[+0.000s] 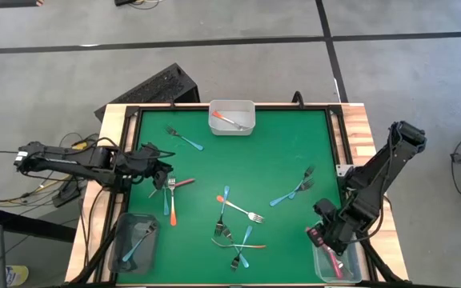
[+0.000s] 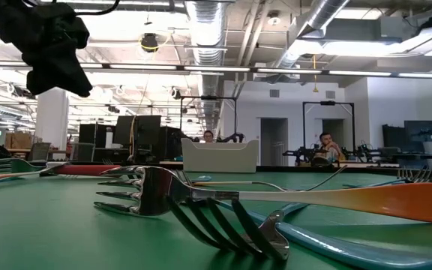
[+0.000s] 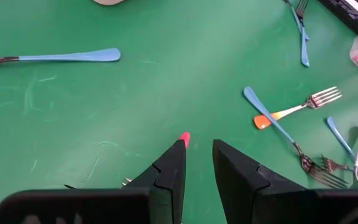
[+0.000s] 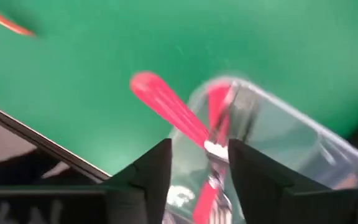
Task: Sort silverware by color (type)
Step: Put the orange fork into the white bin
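Small forks with light blue, orange and red-pink handles lie scattered on the green mat point(image 1: 238, 172), several of them in a heap point(image 1: 232, 236). My left gripper point(image 1: 163, 176) point(image 3: 197, 149) is open and hovers above the mat near its left edge. The tip of a red-pink fork handle point(image 3: 184, 138) shows just past one finger. My right gripper point(image 1: 323, 232) point(image 4: 199, 152) is open over the clear bin point(image 1: 338, 262) at the near right corner. A red-pink fork point(image 4: 166, 102) stands between its fingers, handle sticking out over the bin's rim point(image 4: 247, 93), tines down inside. My right gripper has the red-pink fork's neck point(image 4: 211, 148) between its fingers, which come from above. The gap is wider than the fork, and I cannot tell whether either finger touches it.
A far-edge bin point(image 1: 231, 118) holds an orange fork. A near left bin point(image 1: 134, 240) holds a light blue fork. Loose forks lie far left point(image 1: 185, 138), by the left gripper point(image 1: 174, 210), mid-mat point(image 1: 238, 210) and to the right point(image 1: 294, 190). Wooden table borders flank the mat.
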`<state>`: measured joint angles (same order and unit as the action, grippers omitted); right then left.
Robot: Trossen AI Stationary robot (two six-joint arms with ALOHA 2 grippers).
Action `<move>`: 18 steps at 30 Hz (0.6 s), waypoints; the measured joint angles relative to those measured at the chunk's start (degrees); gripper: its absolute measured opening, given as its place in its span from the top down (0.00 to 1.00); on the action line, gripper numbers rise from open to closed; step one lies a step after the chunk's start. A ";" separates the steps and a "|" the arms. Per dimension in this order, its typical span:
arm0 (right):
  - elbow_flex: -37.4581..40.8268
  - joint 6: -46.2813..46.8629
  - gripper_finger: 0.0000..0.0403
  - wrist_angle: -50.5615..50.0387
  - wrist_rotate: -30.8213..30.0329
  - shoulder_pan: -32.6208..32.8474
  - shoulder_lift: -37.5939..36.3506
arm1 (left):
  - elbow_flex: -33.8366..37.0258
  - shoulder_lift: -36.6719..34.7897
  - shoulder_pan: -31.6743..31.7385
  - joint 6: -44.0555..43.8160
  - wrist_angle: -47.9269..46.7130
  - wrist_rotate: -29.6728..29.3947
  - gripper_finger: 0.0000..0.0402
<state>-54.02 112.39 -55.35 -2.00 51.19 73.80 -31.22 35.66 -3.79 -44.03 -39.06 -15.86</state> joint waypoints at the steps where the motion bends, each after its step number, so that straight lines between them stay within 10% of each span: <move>1: -0.06 -0.94 0.52 0.58 -1.47 -0.54 0.00 | 0.00 -0.04 0.00 -0.02 0.19 -0.02 0.83; 13: -1.70 -22.00 0.49 -4.07 -8.69 -20.04 -0.02 | 0.02 1.47 0.02 0.82 16.73 -8.93 0.83; 18: -1.49 -42.39 0.49 -3.47 -4.56 -31.11 -0.02 | 0.04 2.36 0.02 3.38 19.24 -4.14 0.83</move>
<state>-55.51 70.00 -58.82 -6.57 20.08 73.78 -31.18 38.01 -3.77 -40.65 -19.82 -20.00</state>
